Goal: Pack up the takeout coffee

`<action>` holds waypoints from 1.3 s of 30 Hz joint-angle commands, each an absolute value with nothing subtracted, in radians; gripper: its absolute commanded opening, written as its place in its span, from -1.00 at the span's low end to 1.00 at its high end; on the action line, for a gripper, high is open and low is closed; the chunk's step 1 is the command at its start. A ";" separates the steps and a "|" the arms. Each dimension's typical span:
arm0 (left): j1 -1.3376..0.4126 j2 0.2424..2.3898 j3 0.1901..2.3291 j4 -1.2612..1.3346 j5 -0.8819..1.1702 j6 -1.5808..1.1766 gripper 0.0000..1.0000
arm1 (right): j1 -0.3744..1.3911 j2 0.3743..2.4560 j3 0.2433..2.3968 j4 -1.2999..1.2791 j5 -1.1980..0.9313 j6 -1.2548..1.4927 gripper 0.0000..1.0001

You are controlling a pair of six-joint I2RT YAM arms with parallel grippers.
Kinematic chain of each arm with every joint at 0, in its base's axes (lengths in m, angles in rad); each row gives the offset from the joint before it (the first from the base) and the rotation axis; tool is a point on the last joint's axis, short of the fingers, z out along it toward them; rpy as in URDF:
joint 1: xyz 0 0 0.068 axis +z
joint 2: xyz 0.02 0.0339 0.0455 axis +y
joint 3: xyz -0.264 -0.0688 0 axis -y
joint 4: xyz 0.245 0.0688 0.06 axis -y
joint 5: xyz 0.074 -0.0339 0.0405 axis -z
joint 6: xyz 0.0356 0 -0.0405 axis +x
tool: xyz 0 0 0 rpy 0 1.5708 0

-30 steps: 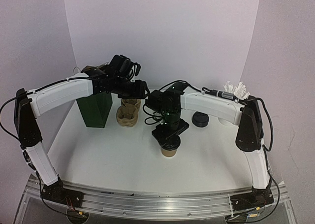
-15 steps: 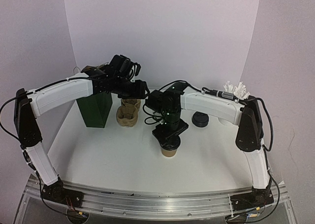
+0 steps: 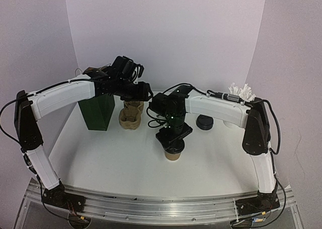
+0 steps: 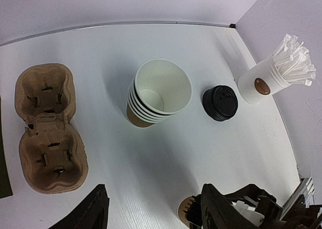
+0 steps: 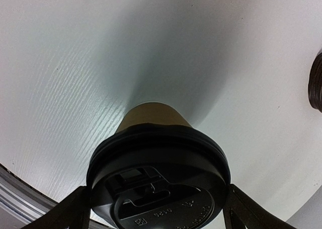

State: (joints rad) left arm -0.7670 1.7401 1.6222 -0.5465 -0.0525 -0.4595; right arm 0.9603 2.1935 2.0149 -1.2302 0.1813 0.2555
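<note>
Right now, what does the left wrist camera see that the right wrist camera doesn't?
Only the left wrist view: the pulp carrier, the stack of open cups and the white cup of sticks.
Only the right wrist view: the top of the coffee's lid up close, with the right arm's fingers on either side of it.
Both: the coffee, mostly hidden in the left view; the spare lid, only an edge in the right view; and the table.
</note>
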 commanded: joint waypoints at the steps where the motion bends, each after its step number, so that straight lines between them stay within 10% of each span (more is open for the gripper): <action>1: -0.770 1.740 1.641 -0.509 -0.052 -0.442 0.24 | 0.955 2.175 1.982 -1.213 0.157 0.270 0.76; 39: -0.770 1.730 1.622 -0.505 -0.057 -0.445 0.24 | 0.915 2.251 1.950 -1.214 0.062 0.180 0.68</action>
